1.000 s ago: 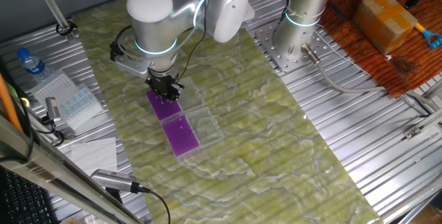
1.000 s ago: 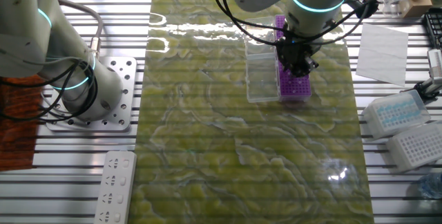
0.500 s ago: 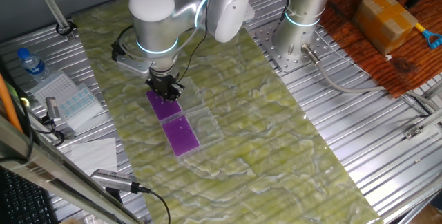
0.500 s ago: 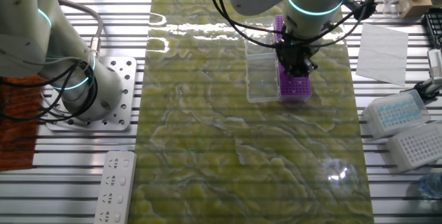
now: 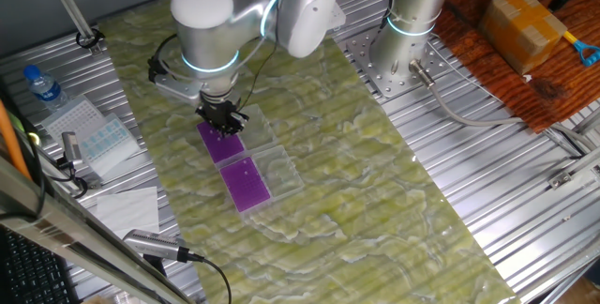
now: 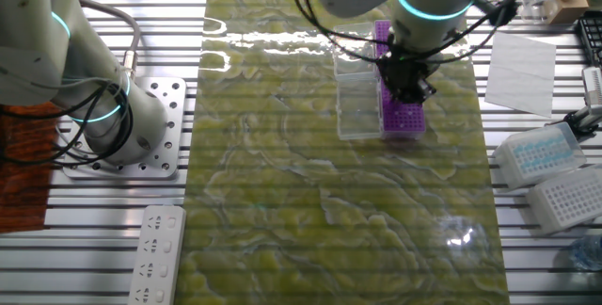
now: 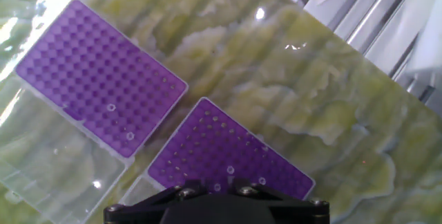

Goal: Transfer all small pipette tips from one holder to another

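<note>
Above the purple racks, the end effector [image 5: 222, 119] points straight down from a bent arm [image 5: 234, 18] whose wrist joint sits directly over it. Its black body fills the bottom edge of the hand view, and the fingertips are not visible there; from the two fixed views the fingers are too small to resolve, so whether they are spread or closed cannot be told.

Directly beneath the end effector lies the near rack [image 7: 228, 155], a purple plate with a grid of holes. Several small pipette tips [image 7: 231, 170] show as pale rings in its holes, clustered close to the end effector body. Whether the fingers touch any tip cannot be told.

Beside it, edge to edge and just apart, lies the second rack [image 7: 97, 75], also purple. Two pale rings are visible near its lower edge.

Both racks rest against clear plastic lids [image 6: 357, 98] on a green marbled mat [image 5: 356, 173] covering the table [image 5: 525, 210].
</note>
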Robot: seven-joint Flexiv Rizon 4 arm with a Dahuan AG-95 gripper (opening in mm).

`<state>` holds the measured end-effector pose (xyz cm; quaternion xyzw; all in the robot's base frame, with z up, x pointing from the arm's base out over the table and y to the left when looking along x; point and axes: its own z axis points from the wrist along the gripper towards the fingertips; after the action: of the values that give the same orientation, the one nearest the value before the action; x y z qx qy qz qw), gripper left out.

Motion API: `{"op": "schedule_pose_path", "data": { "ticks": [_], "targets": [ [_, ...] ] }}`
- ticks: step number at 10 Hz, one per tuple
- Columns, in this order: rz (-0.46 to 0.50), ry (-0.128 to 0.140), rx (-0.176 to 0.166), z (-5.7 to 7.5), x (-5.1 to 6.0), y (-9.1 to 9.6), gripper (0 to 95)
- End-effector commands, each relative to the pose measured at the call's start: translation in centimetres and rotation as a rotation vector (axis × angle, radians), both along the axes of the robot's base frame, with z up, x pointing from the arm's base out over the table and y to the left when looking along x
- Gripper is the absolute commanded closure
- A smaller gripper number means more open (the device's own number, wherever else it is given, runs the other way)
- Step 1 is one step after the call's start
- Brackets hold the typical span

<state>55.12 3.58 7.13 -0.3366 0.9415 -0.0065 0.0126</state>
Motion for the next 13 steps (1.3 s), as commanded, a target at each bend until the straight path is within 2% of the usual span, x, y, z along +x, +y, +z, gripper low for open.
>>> {"op": "schedule_pose_path", "data": {
  "ticks": [1,3,4,5,7,8,11,13],
  "targets": [
    [-0.006,0.026,0.006,2.5,-0.1,0.5,95.0],
    [-0.009,0.026,0.009,2.9,0.0,1.0,95.0],
    [-0.054,0.027,0.009,3.7,0.5,3.9,95.0],
    [-0.086,0.028,0.008,3.8,0.7,5.5,95.0],
    [-0.18,0.026,0.01,3.5,1.0,10.0,95.0],
    [-0.209,0.024,0.01,3.3,1.0,11.4,95.0],
    [-0.258,0.014,0.012,2.3,0.4,13.6,95.0],
    [-0.266,0.011,0.011,2.0,0.1,13.9,95.0]
  ]
}}
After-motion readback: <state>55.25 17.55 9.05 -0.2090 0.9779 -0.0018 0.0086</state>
